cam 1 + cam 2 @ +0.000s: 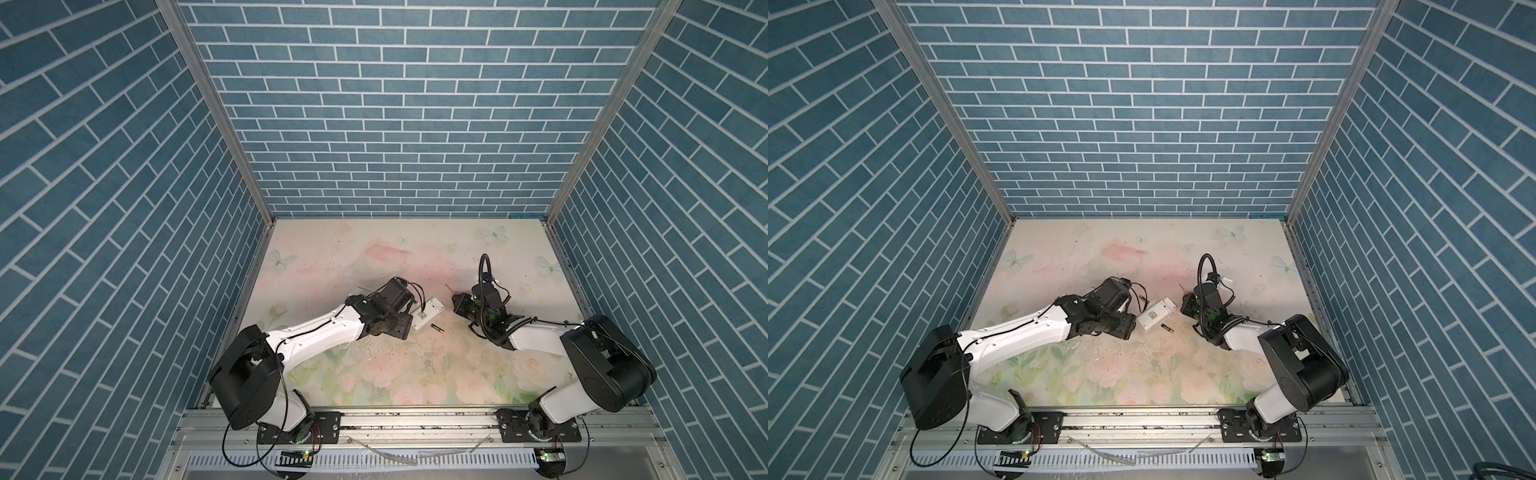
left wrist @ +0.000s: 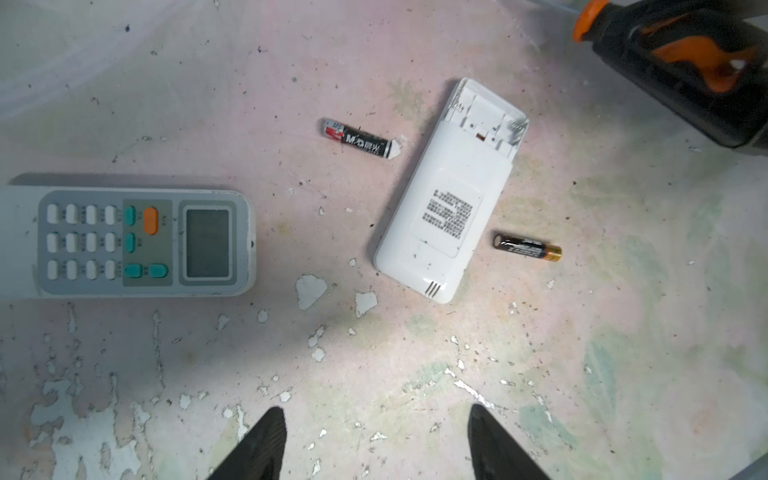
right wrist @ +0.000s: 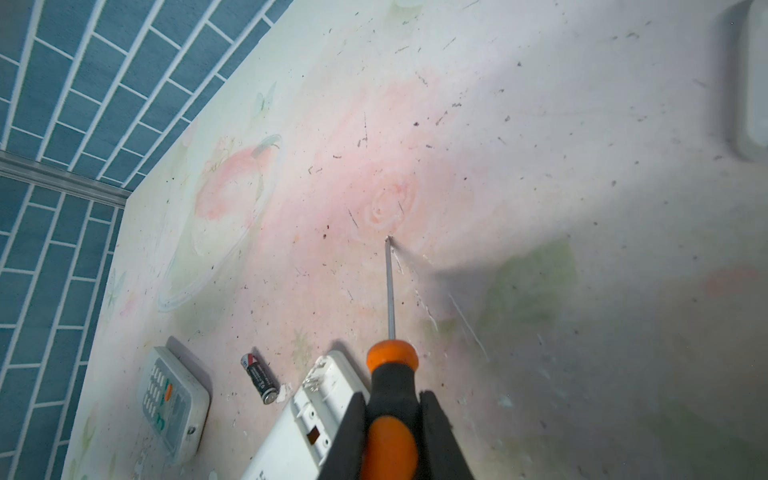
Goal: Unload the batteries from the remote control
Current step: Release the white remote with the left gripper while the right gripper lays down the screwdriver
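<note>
Risk: right gripper (image 3: 392,405) clamps the orange-and-black-handled screwdriver (image 3: 392,357), left gripper (image 2: 375,409) gapes empty; a swing could roll the loose black-and-gold battery (image 2: 527,247) beside the face-down white plastic remote (image 2: 449,195).

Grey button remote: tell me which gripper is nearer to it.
Left. The left gripper hangs open over the table near the grey remote; the right gripper, shut on the screwdriver, is farther off, with the white remote lying between them.
</note>
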Robot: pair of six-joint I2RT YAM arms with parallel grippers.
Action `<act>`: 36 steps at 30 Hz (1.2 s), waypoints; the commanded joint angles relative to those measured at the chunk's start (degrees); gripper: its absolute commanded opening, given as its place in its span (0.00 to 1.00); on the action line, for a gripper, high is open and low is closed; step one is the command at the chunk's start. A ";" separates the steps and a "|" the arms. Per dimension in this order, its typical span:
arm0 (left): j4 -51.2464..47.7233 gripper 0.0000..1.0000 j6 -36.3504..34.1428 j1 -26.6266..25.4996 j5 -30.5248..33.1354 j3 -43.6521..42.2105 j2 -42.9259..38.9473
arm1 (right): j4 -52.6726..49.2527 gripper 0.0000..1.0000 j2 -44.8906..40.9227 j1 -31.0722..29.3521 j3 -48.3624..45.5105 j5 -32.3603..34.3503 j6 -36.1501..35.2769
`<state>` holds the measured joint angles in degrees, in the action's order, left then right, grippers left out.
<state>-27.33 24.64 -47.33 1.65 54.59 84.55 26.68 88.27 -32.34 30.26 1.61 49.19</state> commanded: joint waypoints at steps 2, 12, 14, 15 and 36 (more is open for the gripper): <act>-0.68 0.71 0.64 0.84 1.08 -1.21 -1.82 | -10.14 0.20 4.00 -0.05 -0.31 -4.00 -2.14; -0.34 0.71 1.10 1.46 1.02 -2.90 -3.30 | -10.66 0.30 2.79 -0.11 -1.23 -3.63 -3.13; -0.49 0.71 1.11 1.61 1.07 -3.21 -3.68 | -11.23 0.30 2.53 -0.15 -1.09 -3.62 -3.46; -0.69 0.71 1.11 1.76 1.12 -3.34 -3.92 | -11.76 0.30 2.59 -0.09 -0.87 -3.64 -3.72; -7.90 0.75 3.10 11.03 1.15 -2.46 -7.46 | -43.87 0.50 -18.90 -5.33 9.39 6.21 -11.04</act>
<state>-32.84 28.60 -36.99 3.36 51.64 76.55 -7.92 72.86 -36.32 35.70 3.88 41.12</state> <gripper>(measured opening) 0.754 0.495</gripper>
